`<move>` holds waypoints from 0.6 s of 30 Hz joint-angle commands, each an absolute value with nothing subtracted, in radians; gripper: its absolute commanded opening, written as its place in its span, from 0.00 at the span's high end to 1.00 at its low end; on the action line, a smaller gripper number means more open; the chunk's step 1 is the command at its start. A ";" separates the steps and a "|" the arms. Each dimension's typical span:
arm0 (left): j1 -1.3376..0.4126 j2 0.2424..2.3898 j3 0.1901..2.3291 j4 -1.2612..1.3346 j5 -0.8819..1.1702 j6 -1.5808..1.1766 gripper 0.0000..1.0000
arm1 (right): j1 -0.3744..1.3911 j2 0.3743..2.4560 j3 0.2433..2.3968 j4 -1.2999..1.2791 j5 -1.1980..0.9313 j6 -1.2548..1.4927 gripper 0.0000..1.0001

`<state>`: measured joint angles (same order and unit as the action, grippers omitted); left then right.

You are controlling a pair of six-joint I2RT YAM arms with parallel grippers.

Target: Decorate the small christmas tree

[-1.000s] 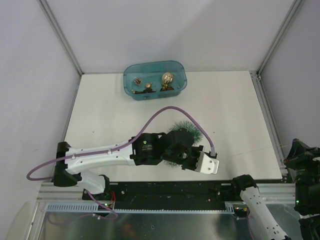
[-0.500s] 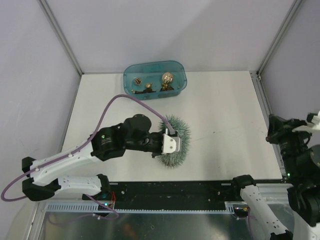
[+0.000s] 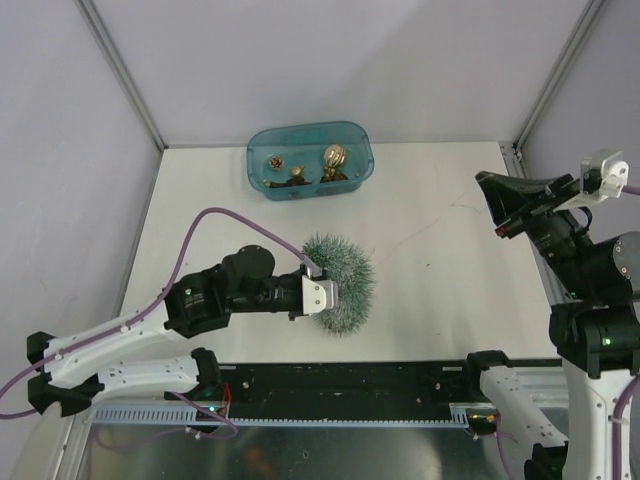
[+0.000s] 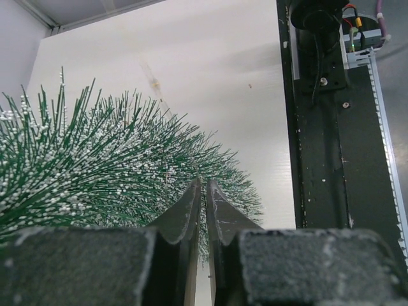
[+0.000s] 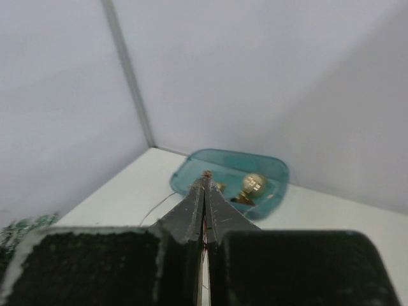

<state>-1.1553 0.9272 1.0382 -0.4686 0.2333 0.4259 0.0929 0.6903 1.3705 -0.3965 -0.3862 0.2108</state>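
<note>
Struggling to make out the base of the small christmas tree (image 3: 340, 295), buried under its own frosted bristles toward the front middle of the table (image 3: 450, 250). Getting only part of it in the left wrist view, cut off at the left edge. Seeing the left claw (image 4: 204, 191) nearly pinched together, tips in the bristles, but not managing to tell if it's gripping anything. Finding the right claw (image 5: 204, 185) clenched, aiming at the teal tub (image 3: 360, 135). Compared with half a second back, noticing the tree sitting a touch further front-left and the right arm reaching in higher.
</note>
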 commanded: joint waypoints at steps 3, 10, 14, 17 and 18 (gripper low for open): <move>-1.148 0.872 1.001 -0.367 0.182 0.417 0.92 | 0.129 0.767 1.373 -0.122 -0.667 0.286 1.00; -1.147 0.853 0.979 -0.345 0.169 0.446 1.00 | 0.474 0.865 1.428 -0.143 -0.635 0.123 1.00; -1.147 0.844 0.976 -0.340 0.167 0.449 1.00 | 0.928 0.989 1.557 -0.317 -0.271 -0.159 1.00; -1.145 0.831 0.968 -0.340 0.166 0.446 1.00 | 1.190 1.087 1.670 -0.377 0.016 -0.322 1.00; -1.144 0.822 0.963 -0.340 0.167 0.445 1.00 | 1.233 1.122 1.701 -0.387 0.052 -0.347 1.00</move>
